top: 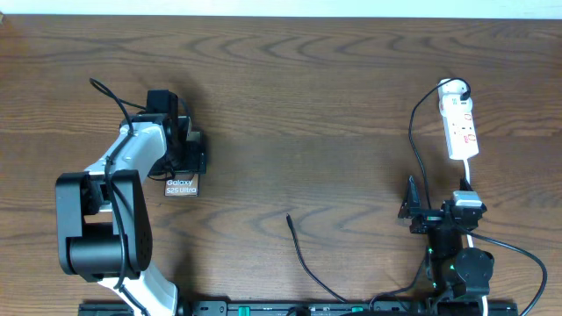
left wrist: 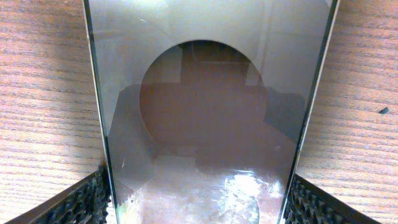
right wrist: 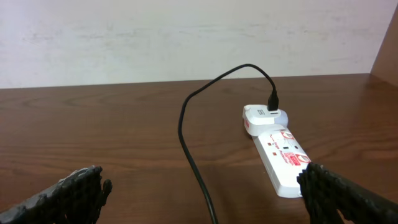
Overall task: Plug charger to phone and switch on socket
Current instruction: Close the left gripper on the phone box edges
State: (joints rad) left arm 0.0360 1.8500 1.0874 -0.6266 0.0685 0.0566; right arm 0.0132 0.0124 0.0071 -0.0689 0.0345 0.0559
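Note:
The phone (top: 181,185) lies on the wooden table at the left, its "Galaxy" lettering showing below my left gripper (top: 182,156). In the left wrist view its glossy face (left wrist: 199,93) fills the space between the fingers of the left gripper (left wrist: 198,202), which press on both long edges. The white socket (top: 461,123) lies at the far right, with a black plug in its adapter. The charger runs from there, and its plug tip (top: 289,217) lies loose at mid-table. My right gripper (top: 436,200) is open just below the socket (right wrist: 280,155), and the charger cable (right wrist: 186,140) passes between its fingers (right wrist: 202,183).
A white cord (top: 471,175) leaves the socket's near end and runs past the right arm. The table's far edge meets a pale wall (right wrist: 186,37). The arm bases stand along the front edge.

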